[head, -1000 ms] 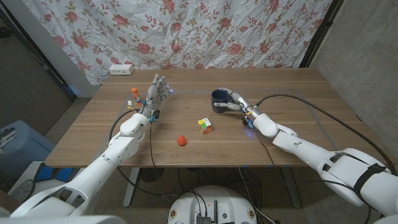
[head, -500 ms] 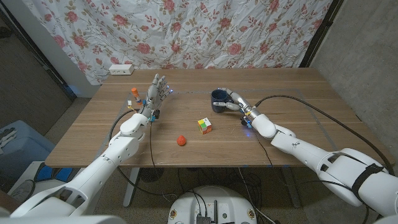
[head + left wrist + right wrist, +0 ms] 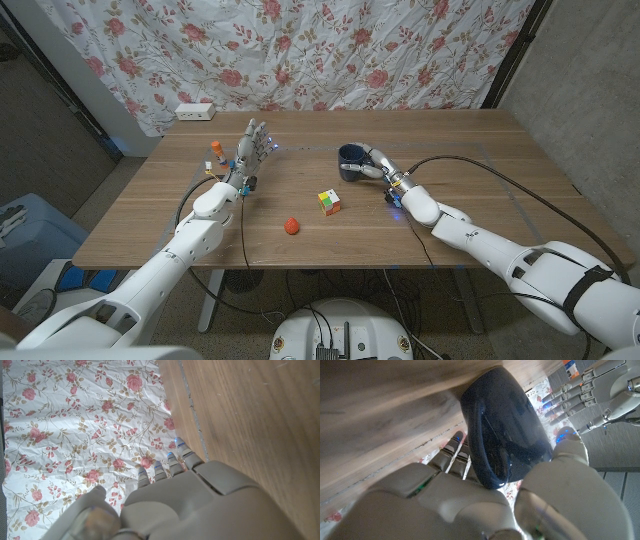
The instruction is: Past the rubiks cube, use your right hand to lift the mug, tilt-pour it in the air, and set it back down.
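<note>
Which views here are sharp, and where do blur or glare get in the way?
Head view: evenly lit and sharp; mug, rubiks cube and both hands read clearly. Right wrist view: the table is smeared and soft, with glare streaks on the mug's glaze. Left wrist view: the left hand up close is soft, the floral cloth fairly crisp.

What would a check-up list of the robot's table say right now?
Surface: wooden table, bare wood in good light.
Job's things: dark blue mug beyond the Rubik's cube, upright.
Clutter: small red ball; small orange-capped bottle; white power strip at the far edge.
Hands: right hand is closing around the mug; left hand stands upright with fingers spread, holding nothing.
Cables: black cable trails along the right arm; another hangs from the left arm over the near edge.
Surroundings: floral curtain behind the table; blue bin on the floor.
</note>
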Controlling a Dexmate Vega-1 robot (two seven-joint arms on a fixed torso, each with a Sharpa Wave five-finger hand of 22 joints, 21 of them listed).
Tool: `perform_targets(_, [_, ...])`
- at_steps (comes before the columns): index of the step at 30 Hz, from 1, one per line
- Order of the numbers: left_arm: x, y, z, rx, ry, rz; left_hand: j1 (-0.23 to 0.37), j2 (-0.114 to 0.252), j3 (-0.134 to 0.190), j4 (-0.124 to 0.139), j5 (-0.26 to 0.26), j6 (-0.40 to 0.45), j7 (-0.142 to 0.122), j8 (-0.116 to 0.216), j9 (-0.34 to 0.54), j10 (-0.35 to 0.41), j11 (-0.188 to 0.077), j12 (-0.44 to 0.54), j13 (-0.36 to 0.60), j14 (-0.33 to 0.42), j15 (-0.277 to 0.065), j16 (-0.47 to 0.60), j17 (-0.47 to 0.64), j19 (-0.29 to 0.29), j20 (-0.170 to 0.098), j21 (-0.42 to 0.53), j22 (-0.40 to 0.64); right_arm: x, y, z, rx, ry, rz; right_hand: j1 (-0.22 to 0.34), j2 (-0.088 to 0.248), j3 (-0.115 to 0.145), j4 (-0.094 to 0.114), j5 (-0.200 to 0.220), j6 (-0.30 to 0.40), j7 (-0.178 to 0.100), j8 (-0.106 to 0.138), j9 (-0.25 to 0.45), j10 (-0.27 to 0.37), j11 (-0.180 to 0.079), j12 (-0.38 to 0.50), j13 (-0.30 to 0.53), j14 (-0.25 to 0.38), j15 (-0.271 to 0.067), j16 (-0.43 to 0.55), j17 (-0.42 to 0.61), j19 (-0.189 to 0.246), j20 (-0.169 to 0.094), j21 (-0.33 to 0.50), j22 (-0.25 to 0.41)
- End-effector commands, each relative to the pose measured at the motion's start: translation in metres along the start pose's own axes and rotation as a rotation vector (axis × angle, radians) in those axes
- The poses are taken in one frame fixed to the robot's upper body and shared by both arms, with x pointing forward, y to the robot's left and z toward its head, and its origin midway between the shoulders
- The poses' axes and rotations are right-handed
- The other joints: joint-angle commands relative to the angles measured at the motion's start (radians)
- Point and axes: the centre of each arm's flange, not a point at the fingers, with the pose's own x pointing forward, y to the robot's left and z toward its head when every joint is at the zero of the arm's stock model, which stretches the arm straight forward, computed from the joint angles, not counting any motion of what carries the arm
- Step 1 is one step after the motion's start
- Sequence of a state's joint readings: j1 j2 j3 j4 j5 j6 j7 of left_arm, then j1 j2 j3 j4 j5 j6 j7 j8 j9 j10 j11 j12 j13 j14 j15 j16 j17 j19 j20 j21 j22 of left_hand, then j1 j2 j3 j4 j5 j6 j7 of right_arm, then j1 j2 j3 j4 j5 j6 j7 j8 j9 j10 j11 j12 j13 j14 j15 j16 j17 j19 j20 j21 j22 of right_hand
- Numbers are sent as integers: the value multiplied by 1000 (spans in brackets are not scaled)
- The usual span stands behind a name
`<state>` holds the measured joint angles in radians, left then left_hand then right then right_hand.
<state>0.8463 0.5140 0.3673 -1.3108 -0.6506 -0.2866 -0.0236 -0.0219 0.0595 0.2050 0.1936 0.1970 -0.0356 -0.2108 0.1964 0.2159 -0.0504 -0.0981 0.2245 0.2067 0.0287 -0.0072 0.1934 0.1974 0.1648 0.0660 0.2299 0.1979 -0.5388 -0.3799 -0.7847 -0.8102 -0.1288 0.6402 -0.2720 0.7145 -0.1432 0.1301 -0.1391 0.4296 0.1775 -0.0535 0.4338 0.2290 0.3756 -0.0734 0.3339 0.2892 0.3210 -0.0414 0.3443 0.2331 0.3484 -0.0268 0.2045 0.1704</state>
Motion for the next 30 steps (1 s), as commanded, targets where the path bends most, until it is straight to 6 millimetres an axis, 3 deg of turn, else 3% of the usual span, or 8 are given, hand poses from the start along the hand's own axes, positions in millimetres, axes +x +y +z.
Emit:
perform_targets(1, [0,0,0,0,0,0,-3,119,6,1,4,-1,-7,7,3,-3,-7,4,5,8,-4,5,5,9,0,6,3,-2,6,2,12,7,-33,11,0,-5,-2,5,27,-5,17,6,25,-2,13,10,14,-61,6,7,15,-2,5,1])
perform_targets(13, [0,0,0,0,0,0,-3,119,6,1,4,-2,-7,6,3,-3,-6,4,5,7,-4,5,5,9,0,6,3,-2,12,4,16,13,-57,11,2,-7,-1,8,42,-2,36,16,52,-1,28,26,20,-59,5,15,29,-2,5,2])
perform_targets(17, [0,0,0,0,0,0,-3,119,6,1,4,-1,-6,7,3,-3,-6,4,5,7,-4,5,5,9,0,6,3,-3,14,4,21,12,-62,36,7,0,-10,12,63,0,54,24,80,-15,45,39,40,-73,8,20,45,-3,6,3])
perform_targets(30, [0,0,0,0,0,0,-3,118,6,1,4,-2,-7,6,3,-3,-7,4,5,8,-4,5,5,9,0,6,3,-5,16,4,28,16,-85,88,21,22,-21,8,104,-10,93,37,109,-26,67,66,105,-89,21,27,90,-11,13,3])
